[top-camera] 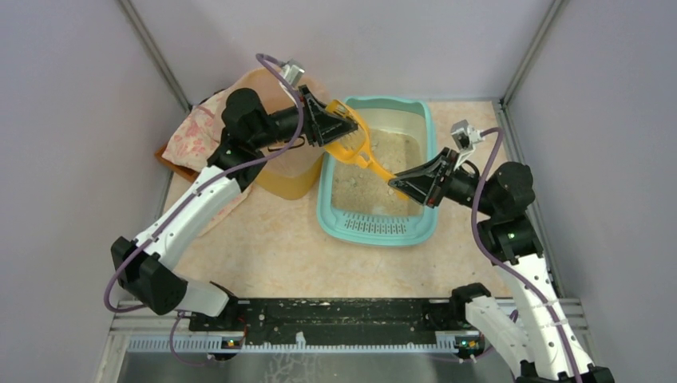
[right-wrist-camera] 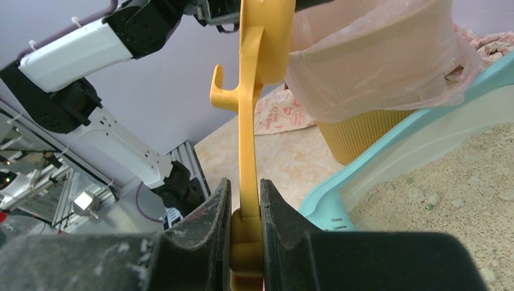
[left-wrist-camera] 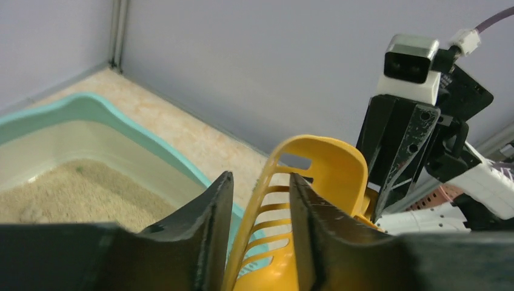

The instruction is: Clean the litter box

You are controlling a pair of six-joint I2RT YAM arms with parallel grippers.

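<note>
The teal litter box point(top-camera: 375, 231) holds beige litter point(top-camera: 371, 179) and sits at the table's middle back. A yellow slotted scoop point(top-camera: 355, 144) hangs over its left back corner. My left gripper point(top-camera: 339, 120) stands open around the scoop's head: in the left wrist view point(left-wrist-camera: 260, 177) the slotted side wall point(left-wrist-camera: 270, 206) runs between the fingers, with a gap on the left side. My right gripper point(top-camera: 397, 182) is shut on the scoop's handle point(right-wrist-camera: 248, 121), which is pinched between both pads point(right-wrist-camera: 242, 182). The box's rim point(left-wrist-camera: 91, 106) lies below the scoop point(left-wrist-camera: 327, 163).
A round yellow bin point(top-camera: 291, 179) with a peach bag liner point(right-wrist-camera: 376, 54) stands left of the litter box point(right-wrist-camera: 388, 151), under my left arm. A floral cloth point(top-camera: 195, 132) lies at the back left. Grey walls close in on three sides.
</note>
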